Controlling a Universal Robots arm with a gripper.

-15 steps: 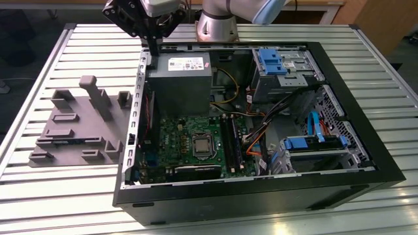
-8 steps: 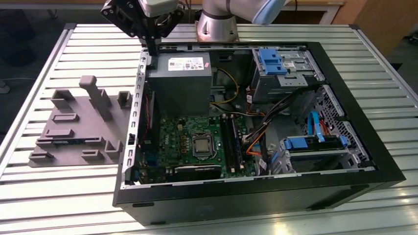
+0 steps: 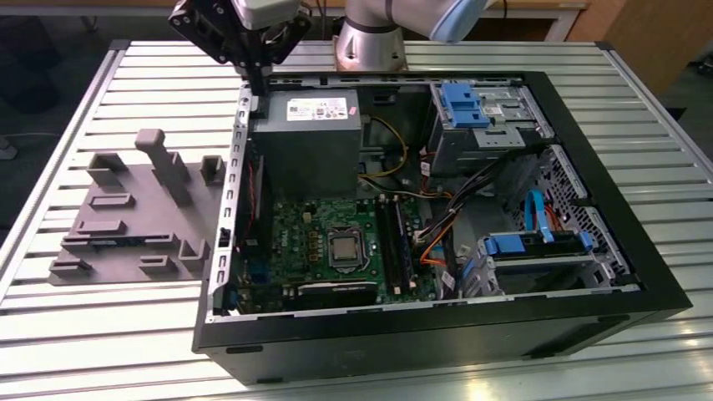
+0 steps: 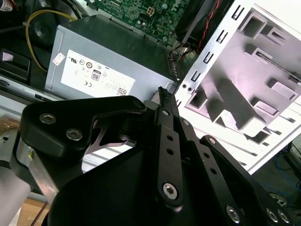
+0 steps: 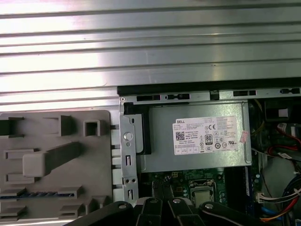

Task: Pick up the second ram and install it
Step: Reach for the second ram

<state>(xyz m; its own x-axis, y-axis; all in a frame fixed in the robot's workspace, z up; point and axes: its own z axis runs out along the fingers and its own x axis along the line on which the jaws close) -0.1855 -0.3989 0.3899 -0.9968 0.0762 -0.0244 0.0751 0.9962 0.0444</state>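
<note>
One thin dark ram [image 5: 33, 194] edge-up in the grey fixture [image 5: 56, 136], blue-flecked; jaws closed, empty.

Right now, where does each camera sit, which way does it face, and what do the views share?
Exterior view: off the arm, looking down on the open computer case, grey fixture block and slatted table; the arm and gripper show.
First wrist view: on the arm, looking down at the power supply and fixture block; gripper linkage shows.
Second wrist view: on the arm, looking along the gripper at the power supply.
All three share the power supply, fixture block and gripper.
</note>
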